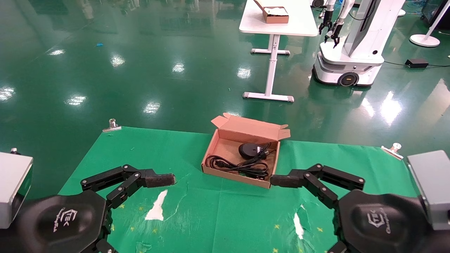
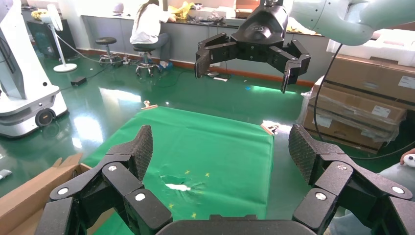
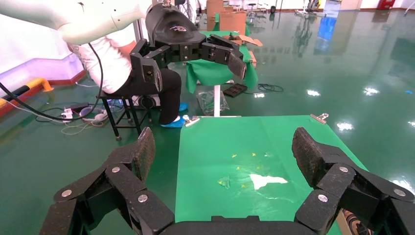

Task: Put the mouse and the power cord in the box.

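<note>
Mouse (image 1: 249, 150) and power cord (image 1: 236, 166) are both seen lying inside the box (image 1: 212, 145), cord on the near side, mouse toward the far right corner. Box long axis runs left-right, lid flap open. Right gripper (image 1: 281, 180) is parked just beside the box's near right corner, left gripper (image 1: 160, 180) further off; both spread, empty. Box contents are shown in the head view and partly in the right wrist view.

mouse (image 1: 249, 150) behind power cord (image 1: 239, 166), in box (image 1: 213, 143)
</note>
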Motion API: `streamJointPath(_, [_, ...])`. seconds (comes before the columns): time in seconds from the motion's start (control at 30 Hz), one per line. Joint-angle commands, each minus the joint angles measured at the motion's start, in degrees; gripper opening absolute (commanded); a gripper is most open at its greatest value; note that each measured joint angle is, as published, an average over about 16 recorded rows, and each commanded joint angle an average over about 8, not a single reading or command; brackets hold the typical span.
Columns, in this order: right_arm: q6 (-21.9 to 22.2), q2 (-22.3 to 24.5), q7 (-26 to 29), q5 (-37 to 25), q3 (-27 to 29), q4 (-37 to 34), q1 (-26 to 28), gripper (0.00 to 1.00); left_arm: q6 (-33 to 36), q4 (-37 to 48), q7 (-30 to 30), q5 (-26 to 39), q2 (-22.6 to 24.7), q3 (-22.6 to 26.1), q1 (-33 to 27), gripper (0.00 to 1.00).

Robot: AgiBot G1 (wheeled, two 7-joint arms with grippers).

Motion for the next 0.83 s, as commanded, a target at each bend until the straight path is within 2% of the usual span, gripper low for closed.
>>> streamJointPath(0.03, [0.01, -0.01, -0.01, -0.01, -0.01, -0.01, 0.01, 1.0, -0.01, 0.01, 0.01, 0.0, 0.01, 0.01, -0.01, 1.0])
streamJointPath(0.83, [0.05, -0.04, -0.07, -0.07, -0.02, -0.09, 0.08, 1.0, -0.08, 0.06, 0.01, 0.03, 0.06, 0.09, -0.03, 1.0])
